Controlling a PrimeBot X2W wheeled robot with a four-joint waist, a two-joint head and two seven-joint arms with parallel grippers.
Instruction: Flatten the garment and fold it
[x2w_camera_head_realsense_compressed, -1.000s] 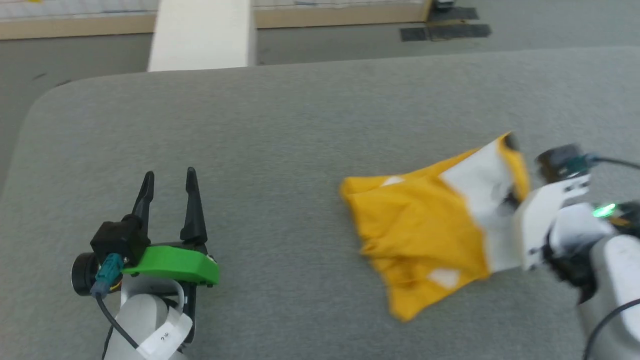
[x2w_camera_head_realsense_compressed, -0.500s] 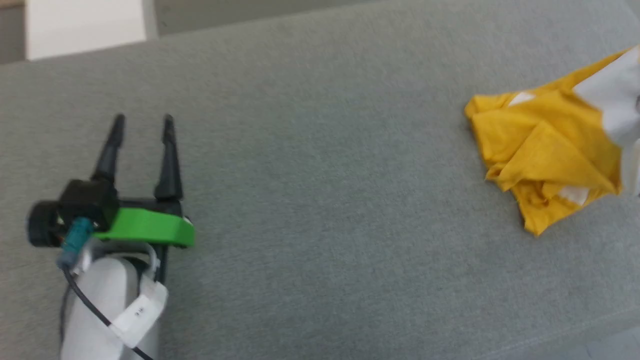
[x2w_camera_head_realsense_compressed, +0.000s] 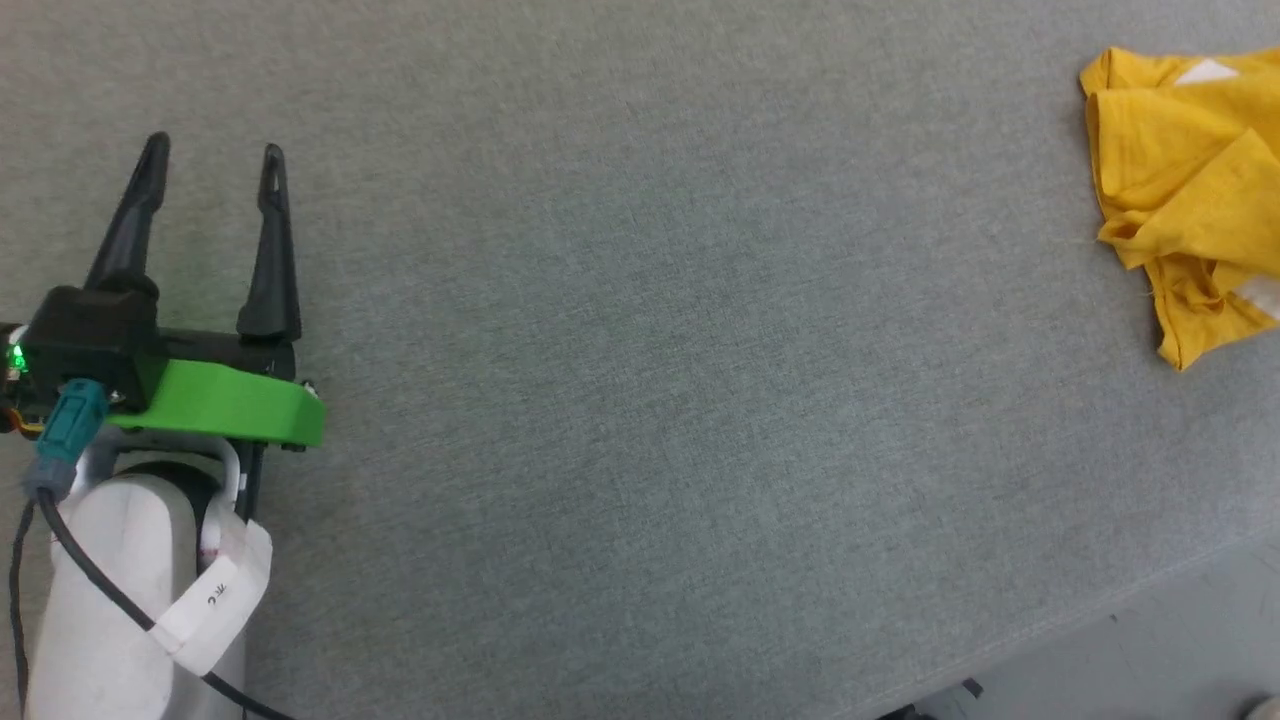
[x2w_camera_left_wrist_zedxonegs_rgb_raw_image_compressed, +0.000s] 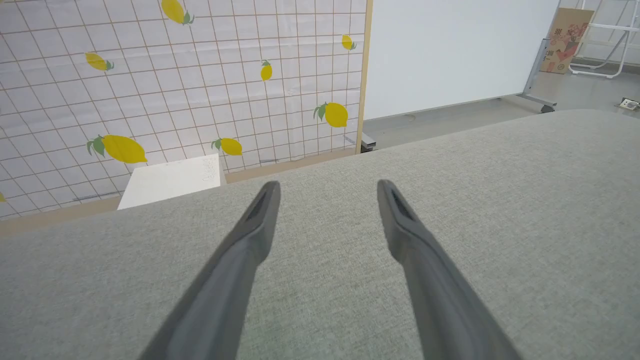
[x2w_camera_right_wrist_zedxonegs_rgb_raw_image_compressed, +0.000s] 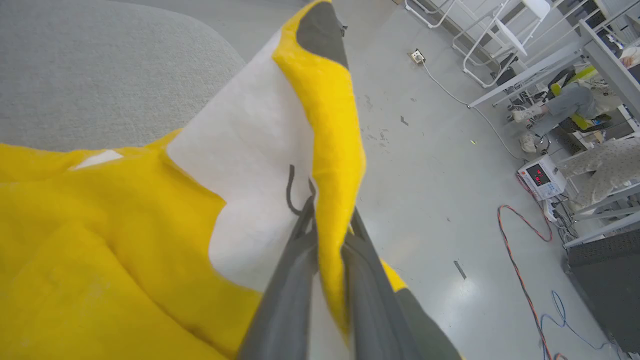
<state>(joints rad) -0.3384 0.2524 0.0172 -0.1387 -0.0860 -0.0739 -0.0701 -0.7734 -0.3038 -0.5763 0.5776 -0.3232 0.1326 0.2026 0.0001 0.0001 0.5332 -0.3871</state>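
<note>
Grey cloth-covered table (x2w_camera_head_realsense_compressed: 640, 400) spreads beneath me. At nine o'clock in the head view my left gripper (x2w_camera_head_realsense_compressed: 213, 148) hovers over it, fingers spread wide and holding nothing. The garment (x2w_camera_head_realsense_compressed: 1170, 170) lies bunched at two o'clock, well apart from it. My right gripper (x2w_camera_right_wrist_zedxonegs_rgb_raw_image_compressed: 331, 225) is clenched on a yellow-and-white fold of it

left pincer (x2w_camera_left_wrist_zedxonegs_rgb_raw_image_compressed: 328, 184) spread wide, over grey padded surface (x2w_camera_left_wrist_zedxonegs_rgb_raw_image_compressed: 500, 200), lemon-print wall (x2w_camera_left_wrist_zedxonegs_rgb_raw_image_compressed: 175, 75) behind
</note>
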